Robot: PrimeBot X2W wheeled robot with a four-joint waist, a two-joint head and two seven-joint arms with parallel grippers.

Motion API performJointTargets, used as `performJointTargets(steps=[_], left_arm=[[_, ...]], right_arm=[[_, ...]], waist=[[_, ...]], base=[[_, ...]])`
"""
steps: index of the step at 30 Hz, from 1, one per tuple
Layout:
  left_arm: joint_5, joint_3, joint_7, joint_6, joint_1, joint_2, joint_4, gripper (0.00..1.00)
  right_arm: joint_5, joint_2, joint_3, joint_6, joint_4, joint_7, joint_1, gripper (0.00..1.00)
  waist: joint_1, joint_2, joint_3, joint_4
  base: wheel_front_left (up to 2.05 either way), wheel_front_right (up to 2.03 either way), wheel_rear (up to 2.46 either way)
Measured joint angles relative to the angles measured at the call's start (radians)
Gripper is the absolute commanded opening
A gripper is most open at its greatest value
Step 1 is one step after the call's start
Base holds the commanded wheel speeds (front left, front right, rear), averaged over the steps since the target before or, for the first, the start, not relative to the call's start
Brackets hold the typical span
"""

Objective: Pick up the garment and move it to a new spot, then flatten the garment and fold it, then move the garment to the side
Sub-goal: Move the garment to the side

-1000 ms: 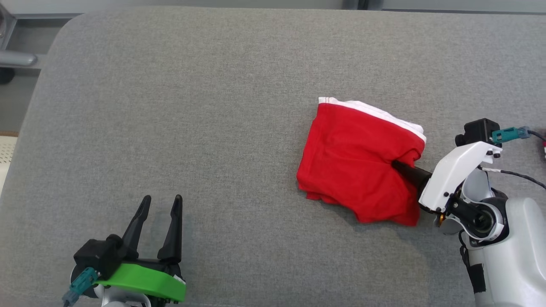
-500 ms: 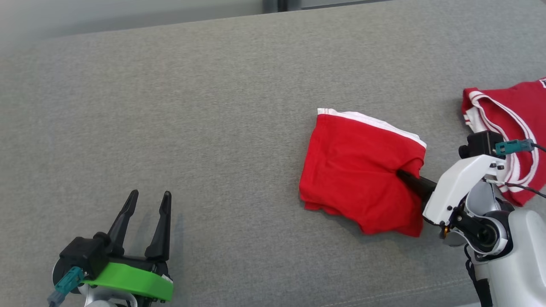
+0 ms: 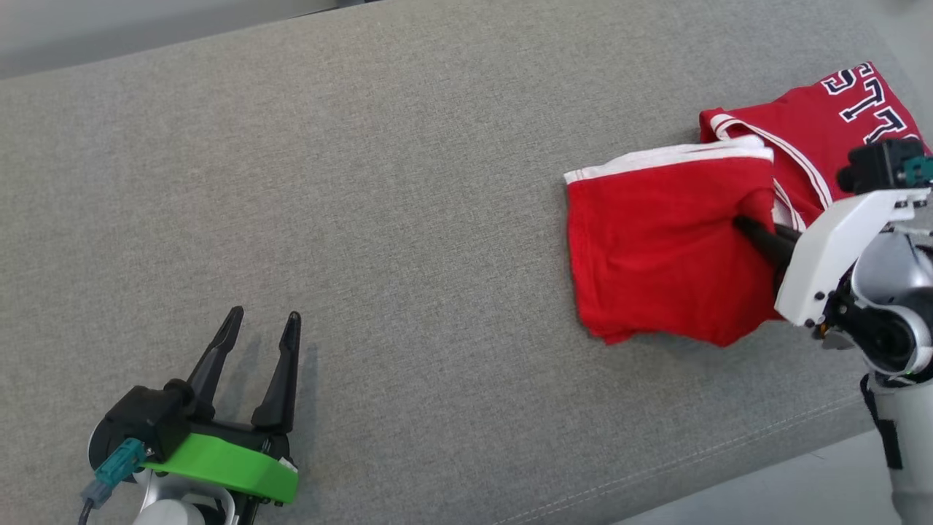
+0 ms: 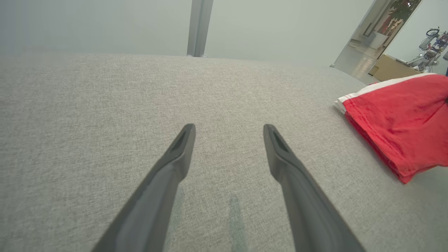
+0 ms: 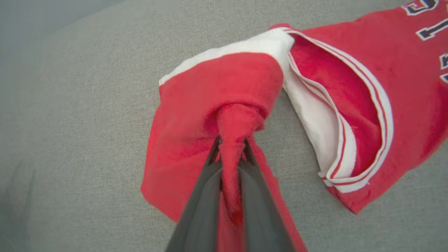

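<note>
Two claws: right gripper [image 3: 742, 224] clenched on bunched edge of folded garment [image 3: 656, 262], likely for sideways drag; left gripper [image 3: 261, 322] released, idle, well apart.

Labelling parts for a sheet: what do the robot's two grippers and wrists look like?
Both have two long, tapering dark fingers. The left gripper has a bright green wrist cover, a black block and a teal cable connector. The right gripper has a white wrist cover, a black box with a teal connector, and a rounded silver-grey forearm.
</note>
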Motion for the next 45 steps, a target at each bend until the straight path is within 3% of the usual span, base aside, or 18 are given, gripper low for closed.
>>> performJointTargets(steps=[5,14,18,25,30,33,35,36,37,38,39,45], left_arm=[[-0.001,0.001,0.002,0.0,0.0,0.004,-0.002,1.0],[-0.005,-0.001,0.002,0.0,-0.03,0.021,-0.007,1.0],[-0.01,0.0,0.002,0.0,-0.047,0.026,-0.005,1.0],[-0.012,-0.007,0.001,0.0,-0.074,0.03,-0.003,1.0],[-0.012,-0.012,-0.002,-0.001,-0.088,0.031,0.008,1.0],[-0.012,-0.016,-0.002,-0.001,-0.096,0.03,0.014,1.0],[-0.012,-0.018,-0.004,-0.001,-0.101,0.03,0.017,1.0],[-0.012,-0.019,-0.007,-0.001,-0.104,0.03,0.018,1.0],[-0.012,-0.02,-0.007,-0.001,-0.105,0.029,0.019,1.0],[-0.012,-0.021,-0.007,-0.001,-0.105,0.029,0.02,1.0],[-0.012,-0.021,-0.008,-0.001,-0.105,0.029,0.021,1.0],[-0.018,-0.026,-0.011,-0.001,-0.118,0.027,0.025,1.0]], right_arm=[[0.005,-0.067,-0.005,0.0,-0.038,0.118,-0.075,0.0],[-0.037,-0.189,-0.124,0.0,-0.017,0.356,-0.193,0.0],[-0.099,-0.195,-0.174,0.0,0.003,0.381,-0.232,0.0],[-0.216,-0.26,-0.204,0.0,0.047,0.402,-0.233,0.0],[-0.307,-0.347,-0.197,0.0,0.093,0.353,-0.216,0.0],[-0.34,-0.364,-0.194,0.0,0.13,0.304,-0.202,0.0],[-0.371,-0.374,-0.194,0.0,0.151,0.256,-0.192,0.25],[-0.379,-0.378,-0.188,0.0,0.163,0.236,-0.188,0.27],[-0.392,-0.381,-0.18,0.0,0.173,0.206,-0.184,0.74],[-0.411,-0.383,-0.174,0.0,0.182,0.167,-0.183,0.9],[-0.428,-0.383,-0.174,0.0,0.191,0.132,-0.183,1.0],[-0.505,-0.376,-0.16,0.0,0.265,-0.046,-0.183,1.0]], waist=[[0.0,0.0,0.015,0.026],[0.0,0.0,0.075,0.089],[0.0,0.0,0.103,0.118],[0.0,0.0,0.151,0.156],[0.0001,0.0,0.177,0.177],[0.0001,0.0,0.186,0.188],[0.0001,0.0,0.192,0.194],[0.0,0.0,0.194,0.197],[0.0001,0.0,0.195,0.2],[0.0,0.0,0.197,0.202],[0.0001,0.0,0.198,0.205],[0.0,0.0,0.201,0.215]], base=[[0.0,0.0,0.0],[0.0,0.0,0.0],[0.0,0.0,0.0],[0.0,0.0,0.0],[0.0,0.0,0.0],[0.0,0.0,0.0],[0.0,0.0,0.0],[0.0,0.0,0.0],[0.0,0.0,0.0],[0.0,0.0,0.0],[0.0,0.0,0.0],[0.0,0.0,0.0]])
